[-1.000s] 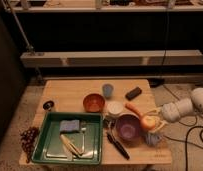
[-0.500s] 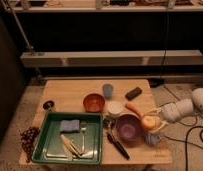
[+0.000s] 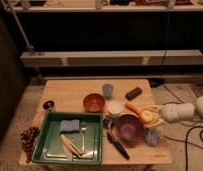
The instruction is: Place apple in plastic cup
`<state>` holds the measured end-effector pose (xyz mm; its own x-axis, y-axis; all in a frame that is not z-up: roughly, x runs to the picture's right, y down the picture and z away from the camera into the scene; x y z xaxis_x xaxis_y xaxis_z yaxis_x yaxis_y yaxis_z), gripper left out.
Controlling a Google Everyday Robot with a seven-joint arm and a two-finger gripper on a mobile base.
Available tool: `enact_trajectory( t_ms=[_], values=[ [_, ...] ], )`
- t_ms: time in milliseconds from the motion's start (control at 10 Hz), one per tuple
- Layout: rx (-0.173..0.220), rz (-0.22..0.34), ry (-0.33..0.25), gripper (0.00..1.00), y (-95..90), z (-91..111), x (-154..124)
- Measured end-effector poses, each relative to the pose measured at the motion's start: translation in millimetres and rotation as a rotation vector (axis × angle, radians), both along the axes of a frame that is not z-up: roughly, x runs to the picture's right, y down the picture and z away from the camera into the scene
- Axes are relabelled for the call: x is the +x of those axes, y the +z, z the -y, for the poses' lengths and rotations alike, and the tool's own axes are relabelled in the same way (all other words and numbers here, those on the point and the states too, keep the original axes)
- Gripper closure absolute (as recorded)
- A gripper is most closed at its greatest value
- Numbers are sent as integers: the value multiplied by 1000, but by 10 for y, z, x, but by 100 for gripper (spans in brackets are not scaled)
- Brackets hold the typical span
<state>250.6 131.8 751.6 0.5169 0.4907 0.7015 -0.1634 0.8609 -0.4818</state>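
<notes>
Your gripper sits at the table's right edge, at the end of the white arm reaching in level from the right. It appears closed around the apple, which rides above the tabletop. Just below and slightly right of your gripper lies a crumpled blue cloth, near the table's front right corner. Immediately left of the cloth is the purple bowl; the carrot lies touching the apple's upper left. Farther left are the white round cup, the orange-brown bowl and the green tray.
</notes>
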Motion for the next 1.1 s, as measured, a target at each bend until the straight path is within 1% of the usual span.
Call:
enact_trajectory(
  t_ms=[100,200,400,600,700,800,1000,1100],
  values=[
    [1,4,23,100,61,106,-27],
    [1,12,28,100,104,182,-68],
    [0,27,33,100,251,434,-217],
    [-3,48,23,100,403,663,-488],
    [-2,53,27,100,485,757,-579],
    [-4,57,36,100,592,816,-662],
    [-6,56,63,100,767,859,-776],
    [-6,51,93,100,929,867,-859]
  ],
)
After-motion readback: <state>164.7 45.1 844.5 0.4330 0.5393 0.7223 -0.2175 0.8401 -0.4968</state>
